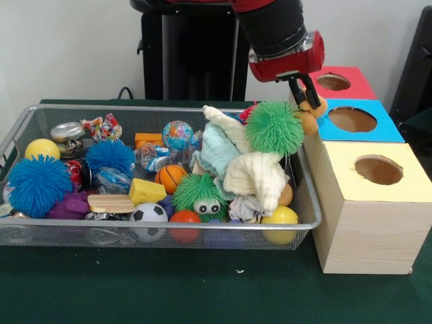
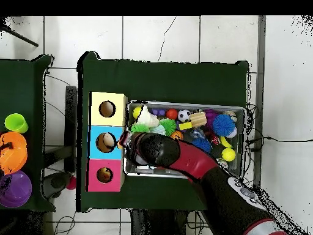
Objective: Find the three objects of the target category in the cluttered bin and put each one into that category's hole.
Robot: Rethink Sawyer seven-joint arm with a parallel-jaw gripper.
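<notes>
Green puffer ball (image 1: pixel 274 127) is up at the bin's (image 1: pixel 169 227) 3 o'clock end in the front view, riding on a heap of pale cloths (image 1: pixel 253 174), touching an orange plush toy (image 1: pixel 308 122) on its box side. Two blue puffers in the bin: a big one (image 1: pixel 37 185) at the 9 o'clock end, a smaller one (image 1: pixel 110 156) just beside it toward centre. A green hairy toy with eyes (image 1: pixel 200 194) sits mid-bin near the front rim, next to a small football (image 1: pixel 149 214) and a mini basketball (image 1: pixel 171 177).

Gripper (image 1: pixel 307 100) hangs at the bin/box boundary, jaws closed on that same orange plush toy (image 1: pixel 315 105). Overhead, that spot is over the blue-topped box (image 2: pixel 107 142).

Red-topped box hole (image 1: pixel 333 82) is the far one in front view; overhead it's at 6 o'clock in the row (image 2: pixel 104 175). The yellow-topped box (image 1: pixel 378 170) is nearest the camera. All on the green table (image 1: pixel 202 290).
</notes>
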